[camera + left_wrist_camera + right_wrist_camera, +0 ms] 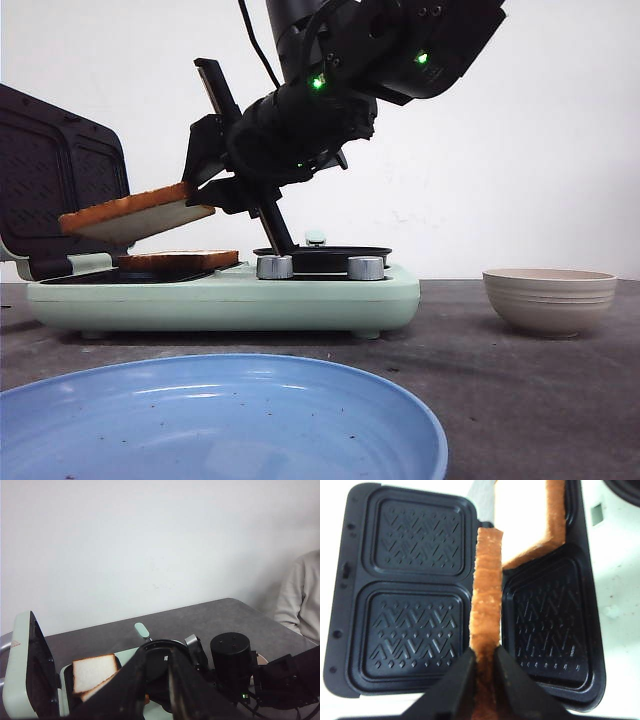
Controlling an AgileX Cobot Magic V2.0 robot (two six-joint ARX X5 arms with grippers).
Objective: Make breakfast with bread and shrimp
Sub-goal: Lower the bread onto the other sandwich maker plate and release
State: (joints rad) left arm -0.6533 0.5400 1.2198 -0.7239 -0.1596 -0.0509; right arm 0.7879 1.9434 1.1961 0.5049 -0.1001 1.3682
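Nearest the front camera lies a blue plate [220, 420] on the grey table [520, 400], with a ribbed bowl [549, 298] farther right. Behind stands a mint sandwich maker [225, 295], lid open. The right arm's jaws [210, 190] are clamped on a bread slice [135, 213], held tilted just above a second slice [178, 261] lying on the lower plate. Only the right wrist view shows the held slice edge-on between the fingers [454, 680]. The left wrist view alone shows a person's sleeve [299, 600]; whether the left jaws are apart, I cannot tell.
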